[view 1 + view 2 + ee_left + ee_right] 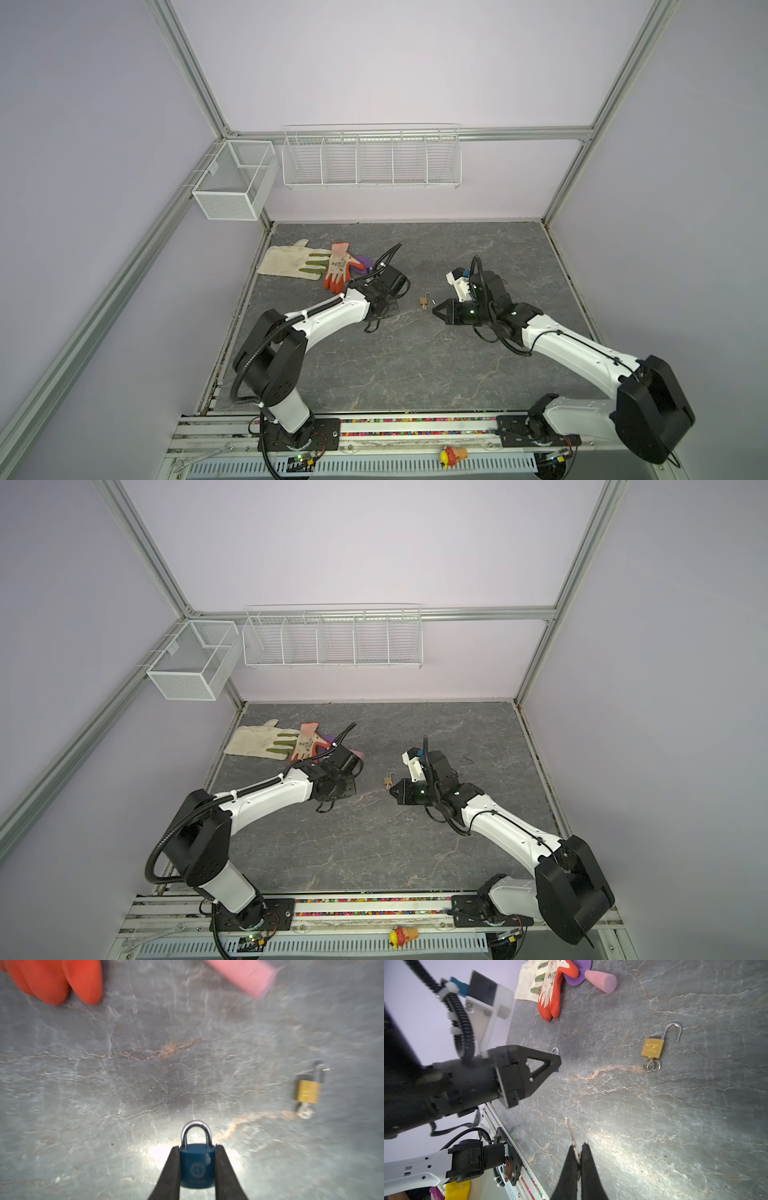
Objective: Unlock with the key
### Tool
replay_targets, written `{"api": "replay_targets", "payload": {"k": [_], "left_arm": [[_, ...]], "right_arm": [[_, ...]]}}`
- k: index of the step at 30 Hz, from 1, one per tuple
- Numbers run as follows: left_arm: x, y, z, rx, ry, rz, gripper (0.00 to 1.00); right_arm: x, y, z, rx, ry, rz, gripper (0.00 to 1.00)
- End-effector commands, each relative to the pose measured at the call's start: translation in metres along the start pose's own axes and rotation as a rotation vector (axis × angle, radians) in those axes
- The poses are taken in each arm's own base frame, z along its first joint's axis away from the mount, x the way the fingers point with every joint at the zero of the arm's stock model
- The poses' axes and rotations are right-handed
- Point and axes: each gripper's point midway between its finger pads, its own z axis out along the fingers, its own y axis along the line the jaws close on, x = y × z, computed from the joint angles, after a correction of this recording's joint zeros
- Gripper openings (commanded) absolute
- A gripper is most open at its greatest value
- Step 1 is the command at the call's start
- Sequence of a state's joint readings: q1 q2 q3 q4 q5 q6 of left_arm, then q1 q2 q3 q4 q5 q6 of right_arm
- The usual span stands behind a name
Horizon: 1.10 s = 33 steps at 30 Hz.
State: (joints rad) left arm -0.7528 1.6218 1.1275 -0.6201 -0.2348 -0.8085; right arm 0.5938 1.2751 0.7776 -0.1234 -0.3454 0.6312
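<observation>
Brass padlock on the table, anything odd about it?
Yes. The brass padlock lies flat between the arms with its shackle swung open and keys in its keyhole: already unlocked. The blue padlock, shackle shut, sits clamped in the jaws of the left gripper; the right gripper pinches a single key.

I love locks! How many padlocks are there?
2. The blue padlock is clamped in the left gripper; the gold padlock lies on the table, its loop open. No others show.
</observation>
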Motion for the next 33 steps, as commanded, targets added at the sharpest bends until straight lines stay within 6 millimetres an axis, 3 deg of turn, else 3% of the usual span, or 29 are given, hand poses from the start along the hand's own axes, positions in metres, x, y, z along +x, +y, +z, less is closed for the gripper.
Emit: {"api": "replay_targets", "payload": {"k": [1,8,13,20,33], "left_arm": [[-0.013,-0.007,-0.028,0.05,-0.041,-0.049,0.0],[-0.035,-0.026,-0.081,0.169,-0.154,-0.097,0.0],[-0.046,-0.034,-0.107,0.206,-0.215,-0.128,0.0],[-0.05,-0.04,-0.121,0.182,-0.217,-0.118,0.0],[-0.053,-0.033,-0.127,0.132,-0.227,-0.062,0.0]], "right_arm": [[0.002,0.002,0.0,0.002,-0.027,0.043,0.06],[0.009,0.029,0.017,-0.039,-0.084,0.073,0.06],[0.006,0.056,0.031,-0.094,-0.16,0.107,0.06],[0.003,0.092,0.048,-0.152,-0.201,0.108,0.06],[-0.019,0.126,0.061,-0.245,-0.256,0.135,0.06]]}}
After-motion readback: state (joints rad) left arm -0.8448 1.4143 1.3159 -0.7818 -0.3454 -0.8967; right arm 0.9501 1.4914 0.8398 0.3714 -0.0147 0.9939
